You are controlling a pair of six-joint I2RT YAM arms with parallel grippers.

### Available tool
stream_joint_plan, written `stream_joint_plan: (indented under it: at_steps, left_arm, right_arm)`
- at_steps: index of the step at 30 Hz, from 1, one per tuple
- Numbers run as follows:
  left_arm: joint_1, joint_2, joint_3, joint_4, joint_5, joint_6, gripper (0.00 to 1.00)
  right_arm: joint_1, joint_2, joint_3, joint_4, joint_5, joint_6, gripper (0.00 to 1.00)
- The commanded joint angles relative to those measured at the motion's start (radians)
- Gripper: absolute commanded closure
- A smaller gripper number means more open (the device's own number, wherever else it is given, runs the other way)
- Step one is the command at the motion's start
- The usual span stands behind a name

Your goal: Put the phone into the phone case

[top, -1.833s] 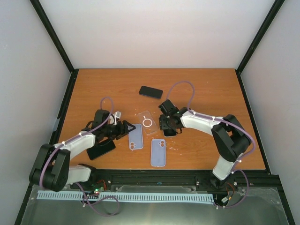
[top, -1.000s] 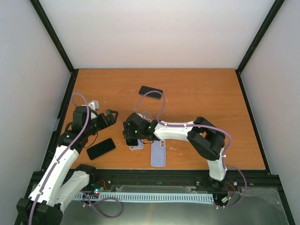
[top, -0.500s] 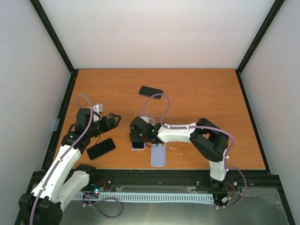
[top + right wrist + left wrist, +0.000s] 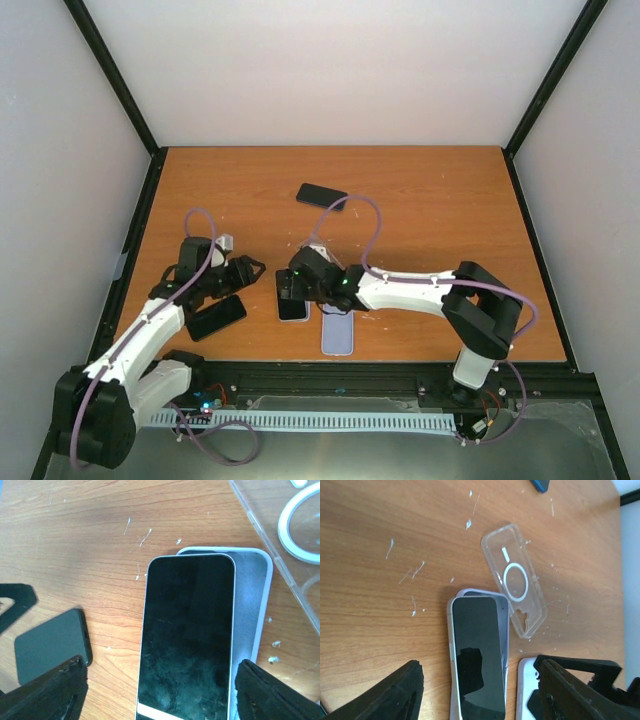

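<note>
Right claw stands wide astride the phone, gripping nothing.

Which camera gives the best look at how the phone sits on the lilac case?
Right wrist: the phone appears large, lying offset on the lilac case. Left wrist shows the same offset smaller; the top view shows it tiny beside the right arm.
</note>
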Motion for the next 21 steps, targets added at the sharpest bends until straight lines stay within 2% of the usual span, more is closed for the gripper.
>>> stream_joint_plan:
  at_steps: [1,4,7,12,16,18,21]
  left_arm:
    - [0.005,0.055,-0.019,0.108,0.076,0.009,0.37]
    - [0.005,0.101,-0.028,0.139,0.077,0.019,0.37]
    - [0.004,0.151,-0.054,0.205,0.114,0.023,0.36]
    - [-0.008,0.243,-0.084,0.285,0.157,0.024,0.43]
    - [-0.013,0.309,-0.066,0.286,0.172,0.049,0.46]
    - [-0.016,0.343,-0.053,0.289,0.183,0.064,0.56]
    - [-0.024,0.368,-0.057,0.315,0.188,0.061,0.61]
  right_arm:
    - [0.006,-0.034,-0.073,0.034,0.028,-0.002,0.25]
    - [-0.006,-0.04,-0.105,0.055,0.027,-0.005,0.35]
    - [-0.027,-0.029,-0.115,0.054,0.017,-0.001,0.41]
    - [-0.051,-0.004,-0.139,0.118,-0.036,-0.02,0.52]
    - [-0.06,0.009,-0.146,0.141,-0.05,-0.024,0.56]
    - [-0.064,0.015,-0.151,0.15,-0.054,-0.027,0.56]
    - [-0.069,0.022,-0.156,0.152,-0.054,-0.026,0.56]
